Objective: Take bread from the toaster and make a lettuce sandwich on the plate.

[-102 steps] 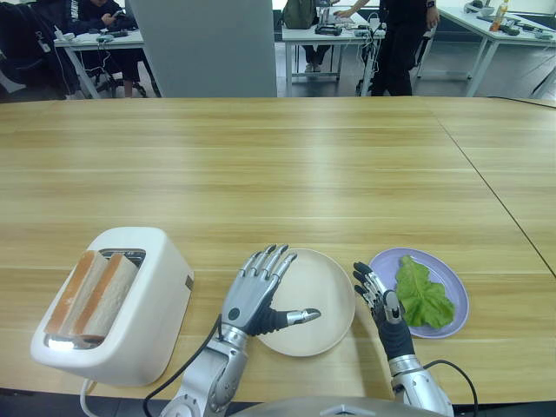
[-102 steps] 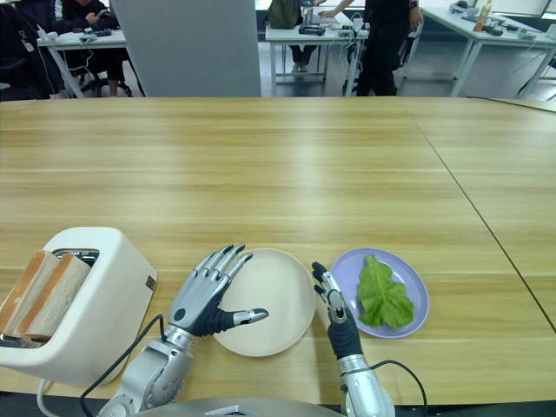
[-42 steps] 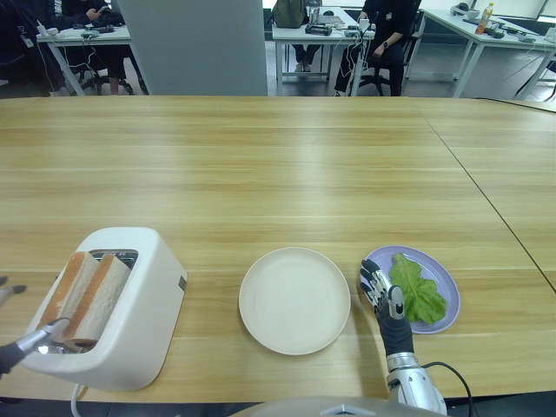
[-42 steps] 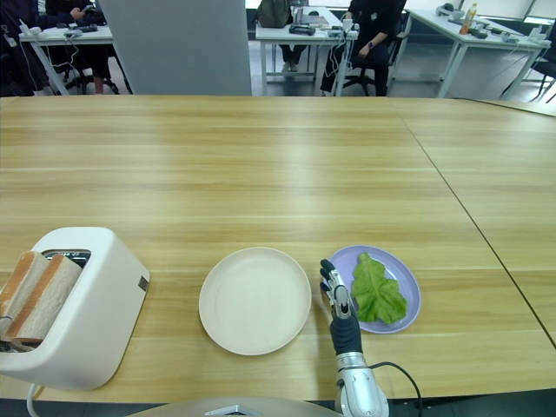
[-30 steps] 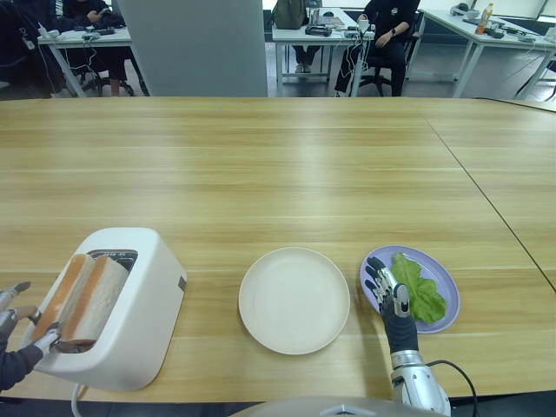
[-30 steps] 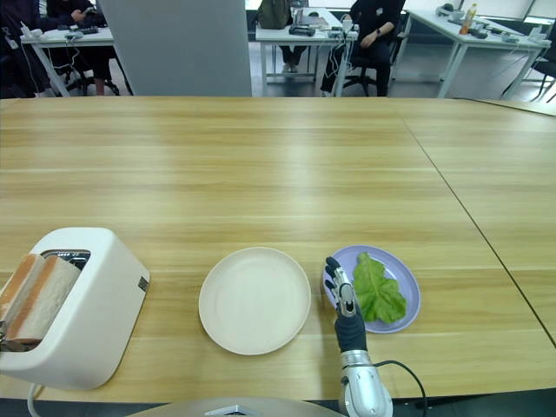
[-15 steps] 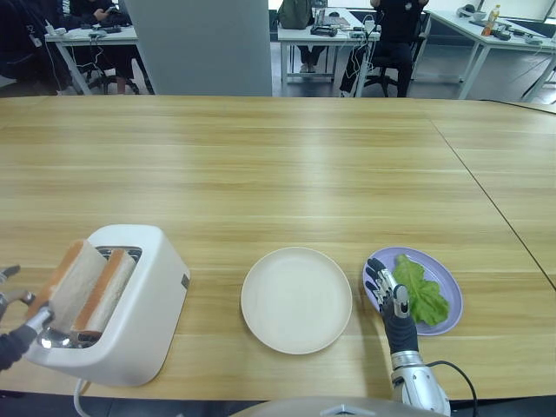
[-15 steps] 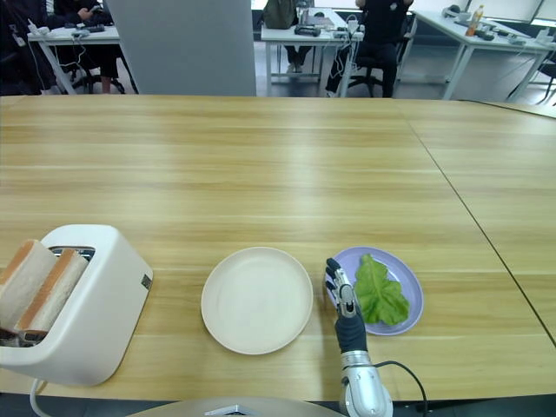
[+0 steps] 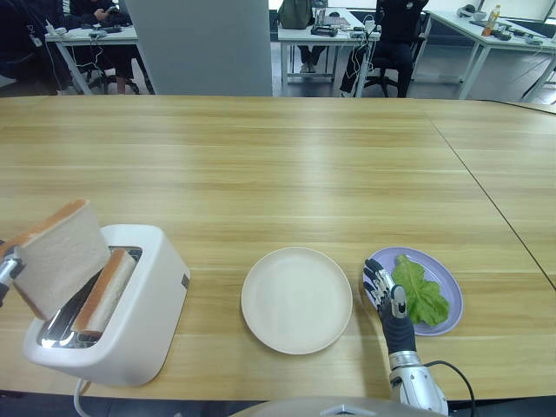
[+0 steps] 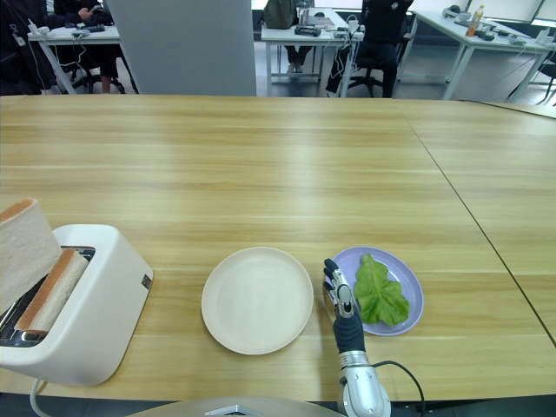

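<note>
- The right hand (image 9: 388, 300) is closest. It stands up on its edge between the two plates, just beside the left rim of the purple plate (image 9: 449, 300). Its fingers point up and are close together. It holds nothing.
- The white toaster (image 9: 143, 326) sits on the near left of the table (image 9: 278, 174). A thin cord (image 9: 78, 401) hangs out at its bottom front.
- A second slice (image 9: 104, 291) is in the right slot of the toaster. Its brown crust sticks out of the top.
- The left hand (image 9: 7, 268) just peeks in at the left edge. It pinches the left side of the bread slice (image 9: 56, 256).
- The bread slice is up in the air, tilted, over the left slot of the toaster. Its pale face is turned toward the camera.
- The cream plate (image 9: 297, 300) lies flat in the middle, to the right of the toaster. There is no food on it.
- The purple plate is just to the right of the cream plate, close but not touching.
- A green lettuce leaf (image 9: 420, 291) lies on the purple plate.
- Far behind the table stand desks (image 9: 330, 35) and a big grey panel (image 9: 200, 43).
</note>
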Action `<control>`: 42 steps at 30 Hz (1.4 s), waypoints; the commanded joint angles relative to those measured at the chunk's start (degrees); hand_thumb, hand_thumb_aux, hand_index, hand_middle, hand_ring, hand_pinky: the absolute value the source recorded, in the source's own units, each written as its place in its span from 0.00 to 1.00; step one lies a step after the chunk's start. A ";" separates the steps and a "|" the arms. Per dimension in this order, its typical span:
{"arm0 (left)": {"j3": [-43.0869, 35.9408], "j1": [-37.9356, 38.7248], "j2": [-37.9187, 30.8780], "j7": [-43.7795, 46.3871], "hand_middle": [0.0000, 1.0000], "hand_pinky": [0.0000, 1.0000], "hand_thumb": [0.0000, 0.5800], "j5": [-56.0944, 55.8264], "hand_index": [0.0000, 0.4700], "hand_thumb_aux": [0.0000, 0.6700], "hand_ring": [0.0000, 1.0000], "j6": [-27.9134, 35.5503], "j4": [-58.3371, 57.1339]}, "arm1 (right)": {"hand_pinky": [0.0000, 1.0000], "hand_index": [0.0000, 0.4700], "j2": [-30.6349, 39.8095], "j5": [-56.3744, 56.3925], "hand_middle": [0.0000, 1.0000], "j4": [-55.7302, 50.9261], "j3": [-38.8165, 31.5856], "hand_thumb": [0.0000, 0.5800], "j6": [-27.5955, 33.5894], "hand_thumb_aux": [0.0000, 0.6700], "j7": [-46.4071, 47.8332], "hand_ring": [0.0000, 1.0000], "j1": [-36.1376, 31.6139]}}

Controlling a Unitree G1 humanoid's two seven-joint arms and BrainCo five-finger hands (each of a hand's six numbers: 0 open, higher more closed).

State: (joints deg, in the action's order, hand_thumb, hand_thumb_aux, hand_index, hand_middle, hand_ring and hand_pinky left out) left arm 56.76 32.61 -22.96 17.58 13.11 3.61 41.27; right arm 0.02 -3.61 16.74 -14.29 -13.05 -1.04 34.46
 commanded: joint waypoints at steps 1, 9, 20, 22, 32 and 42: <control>-2.74 -1.99 0.09 0.45 1.00 1.00 1.00 -3.47 0.98 1.00 1.00 1.90 -0.29 | 0.02 0.00 -0.14 0.01 0.02 -0.69 0.00 0.00 0.62 0.00 -0.10 0.02 0.31; -6.00 -13.69 -2.63 -0.68 1.00 1.00 1.00 -12.03 0.98 1.00 1.00 8.40 -3.04 | 0.02 0.00 -0.34 -0.27 0.02 -1.22 -0.57 0.00 0.86 0.00 -0.17 0.02 -0.05; -6.34 -26.52 -4.19 -6.91 1.00 1.00 1.00 -17.96 0.98 1.00 1.00 16.87 -6.19 | 0.03 0.00 -0.10 -0.11 0.03 -1.47 -0.18 0.00 0.96 0.00 -0.04 0.03 0.05; -6.34 -28.33 -4.96 -7.93 1.00 1.00 1.00 -18.40 0.98 1.00 1.00 17.42 -6.10 | 0.03 0.00 -0.11 -0.10 0.03 -1.45 -0.10 0.00 0.97 0.00 -0.08 0.03 0.06; -13.19 -30.48 -1.04 -12.36 1.00 1.00 1.00 -19.10 0.98 1.00 1.00 18.90 -3.55 | 0.04 0.00 -0.15 -0.21 0.04 -1.51 -0.08 0.00 1.00 0.00 -0.10 0.04 -0.28; -28.71 -29.84 7.92 -10.52 1.00 1.00 1.00 -33.36 0.98 1.00 1.00 37.42 0.88 | 0.03 0.00 0.14 -0.32 0.03 0.66 0.74 0.00 1.30 0.00 0.00 0.03 -1.69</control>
State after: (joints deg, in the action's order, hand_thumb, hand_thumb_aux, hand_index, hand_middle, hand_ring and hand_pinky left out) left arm 31.55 2.01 -16.40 6.92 -17.75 37.25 41.22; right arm -0.14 -3.75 16.28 -14.24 -12.80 -1.03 33.31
